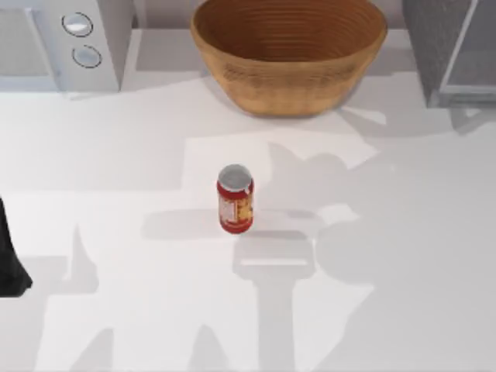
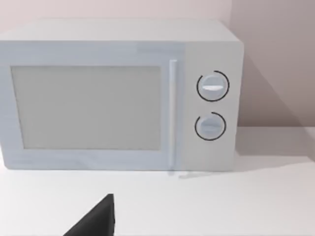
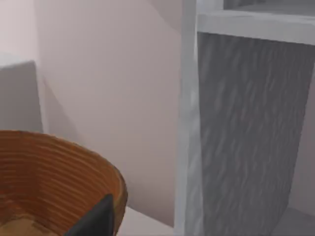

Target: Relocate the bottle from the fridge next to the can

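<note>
The red can (image 1: 235, 199), with a silver top and a yellow-white label, stands upright near the middle of the table. The fridge (image 1: 452, 48) sits at the back right corner, with a dark speckled side and a paler front panel. The right wrist view looks closely at the fridge's speckled grey wall (image 3: 246, 132) and white frame. The bottle is out of view. A dark piece of my left arm (image 1: 11, 262) juts in at the table's left edge, far from the can. A dark tip of my left gripper (image 2: 96, 221) faces the microwave. A dark tip of my right gripper (image 3: 96, 219) hangs near the basket and fridge.
A white microwave (image 1: 66, 43) with two round knobs (image 2: 212, 87) stands at the back left. A large woven basket (image 1: 288, 53) sits at the back centre, its rim (image 3: 74, 157) close to the fridge. Open tabletop surrounds the can.
</note>
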Controlling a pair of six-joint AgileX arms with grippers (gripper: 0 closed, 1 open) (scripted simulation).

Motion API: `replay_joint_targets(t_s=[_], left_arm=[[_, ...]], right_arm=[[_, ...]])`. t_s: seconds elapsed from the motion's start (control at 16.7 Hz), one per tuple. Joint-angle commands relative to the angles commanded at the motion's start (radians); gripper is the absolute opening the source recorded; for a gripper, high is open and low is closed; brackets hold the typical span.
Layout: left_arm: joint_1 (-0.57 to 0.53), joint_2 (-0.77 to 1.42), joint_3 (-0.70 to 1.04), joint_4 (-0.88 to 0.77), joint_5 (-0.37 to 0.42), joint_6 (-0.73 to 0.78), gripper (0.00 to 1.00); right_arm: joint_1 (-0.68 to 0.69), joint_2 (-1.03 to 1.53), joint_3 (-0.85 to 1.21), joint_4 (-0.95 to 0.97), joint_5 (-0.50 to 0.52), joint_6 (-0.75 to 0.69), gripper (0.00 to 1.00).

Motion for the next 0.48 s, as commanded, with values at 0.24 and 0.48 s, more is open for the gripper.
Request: replay_joint_targets(t_s=[0.24,0.48], left_arm=[[0.000,0.000,0.000,0.000,0.000,0.000,1.00],[0.000,0.000,0.000,0.000,0.000,0.000,1.00]], right_arm=[[-0.098,0.327,0.186,0.115,-0.142,0.004,1.00],[-0.160,0.482,0.291,0.175,-0.219,0.006,1.00]])
